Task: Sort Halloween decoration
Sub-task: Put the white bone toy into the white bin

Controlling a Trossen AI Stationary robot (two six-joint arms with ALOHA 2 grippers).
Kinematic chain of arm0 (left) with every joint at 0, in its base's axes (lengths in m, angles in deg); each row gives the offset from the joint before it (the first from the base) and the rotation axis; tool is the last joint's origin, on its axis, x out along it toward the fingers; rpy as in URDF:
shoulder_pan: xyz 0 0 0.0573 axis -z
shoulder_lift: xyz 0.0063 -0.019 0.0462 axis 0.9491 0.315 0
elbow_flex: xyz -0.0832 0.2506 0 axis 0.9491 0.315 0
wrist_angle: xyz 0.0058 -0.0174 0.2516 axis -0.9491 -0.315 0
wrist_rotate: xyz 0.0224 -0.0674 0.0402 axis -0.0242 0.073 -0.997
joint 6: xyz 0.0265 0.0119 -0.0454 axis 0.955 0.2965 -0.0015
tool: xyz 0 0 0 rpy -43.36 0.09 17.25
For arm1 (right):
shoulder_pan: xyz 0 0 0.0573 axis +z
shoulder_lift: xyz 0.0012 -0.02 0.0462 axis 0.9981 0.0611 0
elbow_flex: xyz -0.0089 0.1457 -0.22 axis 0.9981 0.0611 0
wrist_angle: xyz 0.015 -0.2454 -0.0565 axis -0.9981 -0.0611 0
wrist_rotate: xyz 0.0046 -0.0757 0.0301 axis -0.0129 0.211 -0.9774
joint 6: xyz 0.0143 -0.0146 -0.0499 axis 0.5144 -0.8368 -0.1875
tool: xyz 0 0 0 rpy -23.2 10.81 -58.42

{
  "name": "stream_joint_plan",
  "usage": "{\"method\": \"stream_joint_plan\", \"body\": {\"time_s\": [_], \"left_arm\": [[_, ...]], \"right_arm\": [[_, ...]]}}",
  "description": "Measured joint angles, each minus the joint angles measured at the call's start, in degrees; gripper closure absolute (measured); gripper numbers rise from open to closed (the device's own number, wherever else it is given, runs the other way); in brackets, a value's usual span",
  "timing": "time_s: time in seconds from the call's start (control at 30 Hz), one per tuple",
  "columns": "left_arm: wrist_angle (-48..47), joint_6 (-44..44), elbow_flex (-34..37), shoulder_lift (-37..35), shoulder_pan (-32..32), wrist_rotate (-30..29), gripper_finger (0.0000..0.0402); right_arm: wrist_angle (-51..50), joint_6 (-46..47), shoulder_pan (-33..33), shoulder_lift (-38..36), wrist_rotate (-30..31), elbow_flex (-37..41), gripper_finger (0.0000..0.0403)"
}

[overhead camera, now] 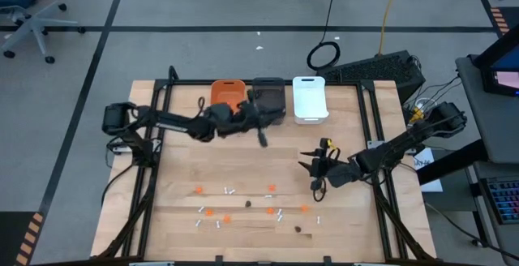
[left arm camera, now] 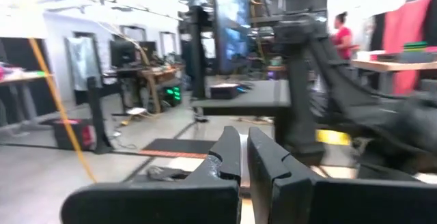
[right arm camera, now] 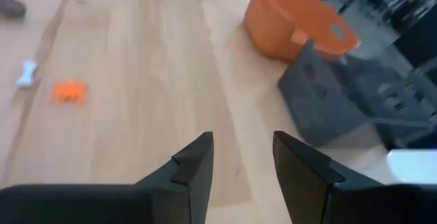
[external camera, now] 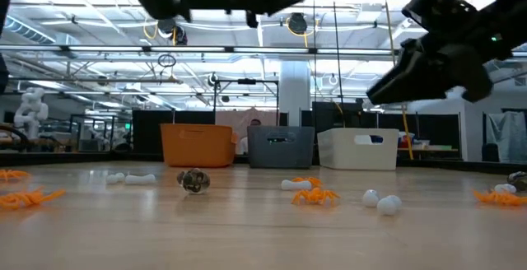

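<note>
On the worktop (overhead camera: pixel 178 169), in front of the row of three bins, most of the Halloween decoration is unsorted: orange spider-like pieces (overhead camera: pixel 199 190), small white bones (overhead camera: pixel 229 191) and a few dark lumps (overhead camera: pixel 298 229) lie scattered across the strip well apart from the bins, toward the near edge. The low view shows the same scatter, with an orange piece (external camera: pixel 315 195), a white bone (external camera: pixel 136 178) and a dark lump (external camera: pixel 193 180) all loose on the wood. Bin row at the far edge: orange bin (overhead camera: pixel 228 94), dark grey bin (overhead camera: pixel 270 97), white bin (overhead camera: pixel 309 98); contents not readable from above, so what has been deposited cannot be told. Left claw (overhead camera: pixel 261 136) hangs just in front of the dark grey bin, fingers pressed together, a thin white piece visible between them in its wrist view. Right claw (overhead camera: pixel 310 167) is raised above bare wood between the white bin and the scatter, fingers parted, empty in its wrist view. Judgement: sorting is early or mid-way at best; over a dozen pieces remain to pick and drop by colour.
</note>
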Motion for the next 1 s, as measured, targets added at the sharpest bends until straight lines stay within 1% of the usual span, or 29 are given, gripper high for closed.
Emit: {"method": "stream_joint_plan", "body": {"time_s": [0.07,0.23,0.33,0.43,0.57,0.7,0.87,1.0], "left_arm": [[-0.34,0.28,-2.84,2.57,-1.96,0.86,0.0401],[-0.45,0.24,-9.99,9.86,-5.96,4.27,0.0401],[-2.67,0.06,-14.58,14.25,-8.05,5.67,0.0401],[-6.46,0.02,-19.84,18.99,-9.7,5.62,0.0401],[-8.81,0.06,-25.99,25.27,-10.85,2.61,0.0401],[-10.74,0.04,-31.81,31.27,-10.81,0.06,0.0401],[-15.5,0.01,-37.67,36.2,-10.68,-4.23,0.0401],[-18.73,-0.04,-39.28,37.65,-10.22,-7.31,0.0401]], "right_arm": [[-2.59,2.15,0.9,-0.06,0.36,0.0,0.0266],[-10.51,5.34,3.83,-2.58,6.85,0.0,0.0266],[-14.58,4.8,5.92,-7.19,8.94,-0.01,0.0266],[-18.52,3.75,8.01,-13.62,8.9,-0.02,0.0266],[-22.35,4.39,10.72,-22.17,8.79,-0.04,0.0266],[-24.69,4.95,12.57,-27.54,8.7,-0.04,0.0266],[-26.52,4.98,13.55,-29.43,8.57,-0.04,0.0266],[-27.08,5.1,13.68,-29.21,8.5,-0.04,0.0266]]}}
